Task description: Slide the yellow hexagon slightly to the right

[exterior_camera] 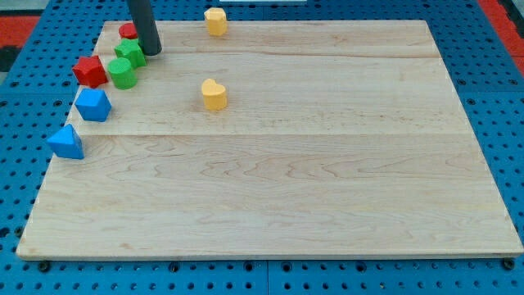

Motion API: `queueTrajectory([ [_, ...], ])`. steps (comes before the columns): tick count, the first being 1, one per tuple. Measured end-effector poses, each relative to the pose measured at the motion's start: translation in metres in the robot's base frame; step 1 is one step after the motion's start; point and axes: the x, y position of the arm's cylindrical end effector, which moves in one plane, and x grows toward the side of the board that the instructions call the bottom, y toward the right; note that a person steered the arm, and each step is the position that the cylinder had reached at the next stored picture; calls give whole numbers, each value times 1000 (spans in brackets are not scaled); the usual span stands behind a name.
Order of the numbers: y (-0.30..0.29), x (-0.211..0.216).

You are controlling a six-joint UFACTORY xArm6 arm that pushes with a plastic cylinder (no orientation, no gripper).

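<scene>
The yellow hexagon [215, 21] sits at the top edge of the wooden board [327, 188], left of centre. A yellow heart-shaped block [214, 95] lies below it, well apart. My tip [152, 52] rests on the board at the upper left, just right of the green star-shaped block [129, 53] and about touching it. The tip is some way left of and a little below the yellow hexagon. The rod hides part of a red block [126, 31] at the top left corner.
A red star-like block [90, 71] and a green round block [122, 74] lie close together by the left edge. Below them are a blue block [93, 105] and a blue triangle [66, 142]. Blue pegboard surrounds the board.
</scene>
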Motion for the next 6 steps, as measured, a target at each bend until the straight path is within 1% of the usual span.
queueTrajectory([
  [2, 40, -73],
  [3, 138, -46],
  [4, 212, 23],
  [5, 215, 122],
  [6, 124, 139],
])
